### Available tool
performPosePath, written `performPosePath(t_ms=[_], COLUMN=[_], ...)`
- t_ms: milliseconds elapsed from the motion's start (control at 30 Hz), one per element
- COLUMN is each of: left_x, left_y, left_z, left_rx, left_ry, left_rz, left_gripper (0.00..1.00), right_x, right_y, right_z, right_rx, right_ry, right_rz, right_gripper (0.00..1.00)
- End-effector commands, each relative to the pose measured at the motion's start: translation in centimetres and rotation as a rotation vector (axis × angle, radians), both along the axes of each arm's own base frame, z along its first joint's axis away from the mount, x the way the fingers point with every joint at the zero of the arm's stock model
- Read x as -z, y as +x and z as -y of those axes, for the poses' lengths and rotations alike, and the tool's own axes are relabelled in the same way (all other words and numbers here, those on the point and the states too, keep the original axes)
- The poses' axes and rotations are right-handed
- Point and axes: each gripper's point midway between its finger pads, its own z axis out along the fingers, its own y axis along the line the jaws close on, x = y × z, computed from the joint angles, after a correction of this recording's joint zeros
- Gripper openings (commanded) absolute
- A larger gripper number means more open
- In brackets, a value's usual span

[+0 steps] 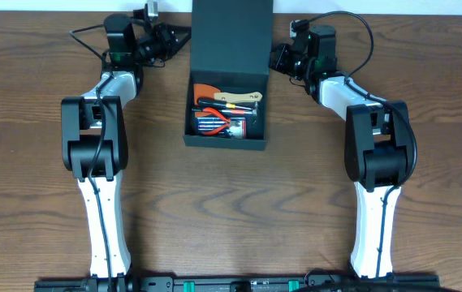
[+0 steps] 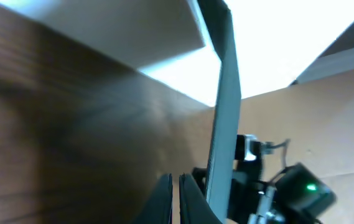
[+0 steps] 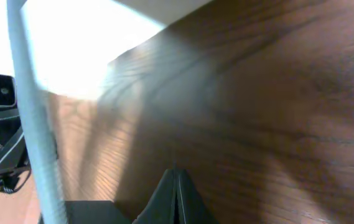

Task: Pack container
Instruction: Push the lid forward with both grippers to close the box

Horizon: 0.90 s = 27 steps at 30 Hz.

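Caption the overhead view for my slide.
Open container with tools inside, left gripper and right gripper flanking its raised lid.

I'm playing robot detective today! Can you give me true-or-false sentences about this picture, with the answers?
The lid of the container stands open. True.
The container is empty. False: red-handled pliers lie inside, among other things.
The left gripper holds the pliers. False: it holds nothing and sits beside the lid.
The right gripper sits across the lid from the left gripper. True.
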Motion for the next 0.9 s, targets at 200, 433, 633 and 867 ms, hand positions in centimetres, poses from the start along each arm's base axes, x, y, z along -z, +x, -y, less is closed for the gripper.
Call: performPosePath(t_ms=[200,433,633,867], left_x=[-3.0,-7.6,-10.0,-8.4], left_y=[-1.7,-1.6,-1.1,-1.7], left_z=[1.0,-1.0,-2.4,-3.6], left_rx=[0.117,0.085,0.008,-0.12], left_ry=[-0.066,-0.048,-0.024,0.198], left_rz=[0.003,0.103,0.109,-0.002], left_gripper=[0.06,0.06,0.06,0.06], right_x=[-4.2,-7.9,-12.0,-15.7], right_y=[-1.3,-1.6,-1.3,-2.2], right_z=[-1.8,-1.8,-1.6,-2.5], right_rx=[-0.166,-0.146,-0.046,-0.045], right_ry=[0.176,0.249,0.349,0.361], right_rz=[0.054,0.019,-0.056,-0.032], right_gripper=[0.01,0.02,0.01,0.01])
